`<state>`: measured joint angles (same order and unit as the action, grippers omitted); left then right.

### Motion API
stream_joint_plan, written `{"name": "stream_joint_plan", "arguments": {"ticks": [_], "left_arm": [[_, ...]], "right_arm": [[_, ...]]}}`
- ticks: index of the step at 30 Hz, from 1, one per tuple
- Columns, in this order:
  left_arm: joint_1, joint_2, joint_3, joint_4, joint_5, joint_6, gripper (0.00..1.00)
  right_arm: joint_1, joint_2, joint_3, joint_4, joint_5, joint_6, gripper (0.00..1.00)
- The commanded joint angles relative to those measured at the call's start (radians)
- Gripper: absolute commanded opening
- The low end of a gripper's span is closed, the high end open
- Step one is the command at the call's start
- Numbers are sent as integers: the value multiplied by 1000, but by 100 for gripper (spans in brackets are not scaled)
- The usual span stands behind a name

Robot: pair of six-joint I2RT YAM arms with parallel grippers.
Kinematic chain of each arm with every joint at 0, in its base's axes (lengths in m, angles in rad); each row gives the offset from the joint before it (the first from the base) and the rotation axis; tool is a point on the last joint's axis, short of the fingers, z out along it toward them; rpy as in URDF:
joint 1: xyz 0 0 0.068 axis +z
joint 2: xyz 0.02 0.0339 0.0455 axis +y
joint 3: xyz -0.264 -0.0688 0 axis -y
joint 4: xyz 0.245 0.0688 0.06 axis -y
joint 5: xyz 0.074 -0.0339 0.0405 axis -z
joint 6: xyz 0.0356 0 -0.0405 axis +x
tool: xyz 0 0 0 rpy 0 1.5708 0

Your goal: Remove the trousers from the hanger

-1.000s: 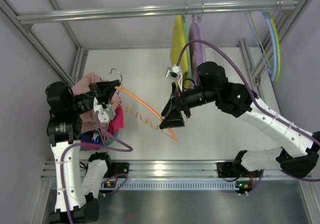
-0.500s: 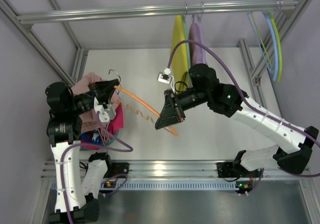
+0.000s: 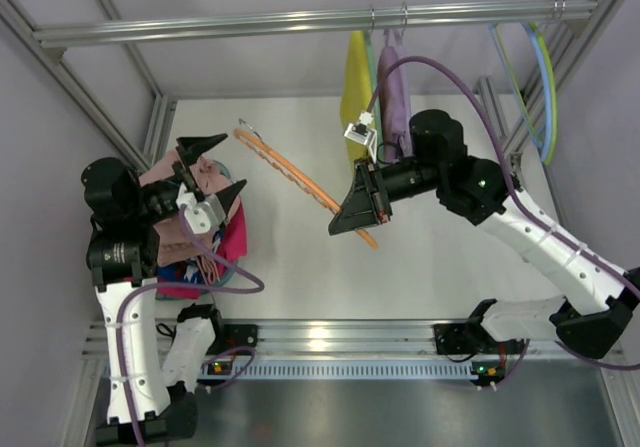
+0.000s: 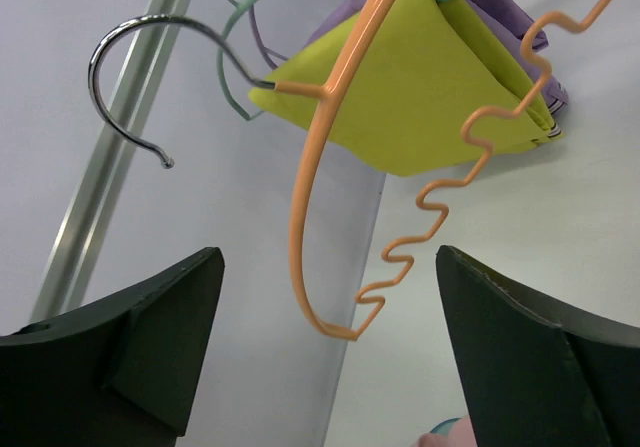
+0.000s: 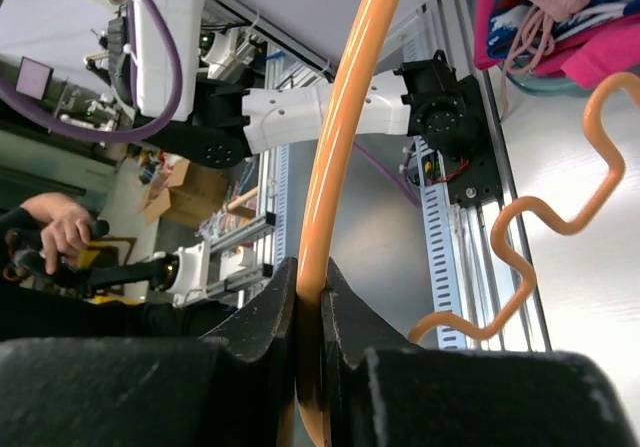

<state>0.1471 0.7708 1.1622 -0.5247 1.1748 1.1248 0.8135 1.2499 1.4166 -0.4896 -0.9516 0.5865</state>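
The orange hanger (image 3: 300, 179) hangs bare in the air over the table, its metal hook (image 3: 243, 125) pointing to the far left. My right gripper (image 3: 345, 222) is shut on the hanger's near end; in the right wrist view the orange rod (image 5: 350, 97) is pinched between the jaws (image 5: 310, 279). My left gripper (image 3: 222, 165) stands open, apart from the hanger, with nothing in it. In the left wrist view the hanger (image 4: 310, 167) floats beyond the spread gripper (image 4: 328, 257). The pale pink trousers (image 3: 205, 181) lie on the clothes heap under the left gripper, off the hanger.
A magenta garment (image 3: 232, 242) lies in the same heap at the left. A yellow garment (image 3: 357, 77) and a lilac one (image 3: 393, 82) hang from the top rail (image 3: 300, 22). Blue and green hangers (image 3: 545, 77) hang at the far right.
The left gripper opened and let go of the hanger's hook end. The right gripper closed on the hanger's other end.
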Motion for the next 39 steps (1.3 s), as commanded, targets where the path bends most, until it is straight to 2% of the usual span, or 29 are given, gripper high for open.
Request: {"name": "stream_joint_plan", "arguments": {"ticks": [1,2,3,4,5,6,7,11,21,28,31,33,36,39], "left_arm": [[-1,19,100,22,42,-155,98],[-1,24,123,31,37,-189,98],[-1,27,149,149,25,-353,98],[-1,30,160,223,-51,-488,98],[0,31,159,346,-91,-765,98],[-1,33,154,512,-149,-878,98],[0,44,163,560,-180,-955,98],[0,94,231,571,-263,-1167,98],[-3,145,223,621,-339,-1289,98],[-3,134,185,629,-346,-1272,98],[-3,119,160,629,-349,-1254,98],[-3,107,148,629,-354,-1248,98],[-3,91,126,629,-343,-1244,98],[-4,70,105,629,-319,-1237,98]], "right_arm": [[-23,-122,93,-22,-47,-128,0],[-39,-138,93,-36,-47,-134,0],[-62,-154,84,-49,-49,-137,0],[-106,-191,76,-50,-50,-139,0],[-126,-210,68,-59,-53,-140,0],[-161,-227,68,-66,-55,-155,0],[-177,-260,68,-70,-55,-157,0],[-283,-343,77,-78,-73,-131,0],[-598,-642,-13,-158,-88,-65,0],[-758,-806,-71,-293,-66,-36,0],[-803,-852,-102,-365,17,-13,0],[-878,-863,-136,-348,5,47,0],[-921,-837,-176,-302,-9,124,0],[-924,-718,-183,-198,-29,179,0]]}}
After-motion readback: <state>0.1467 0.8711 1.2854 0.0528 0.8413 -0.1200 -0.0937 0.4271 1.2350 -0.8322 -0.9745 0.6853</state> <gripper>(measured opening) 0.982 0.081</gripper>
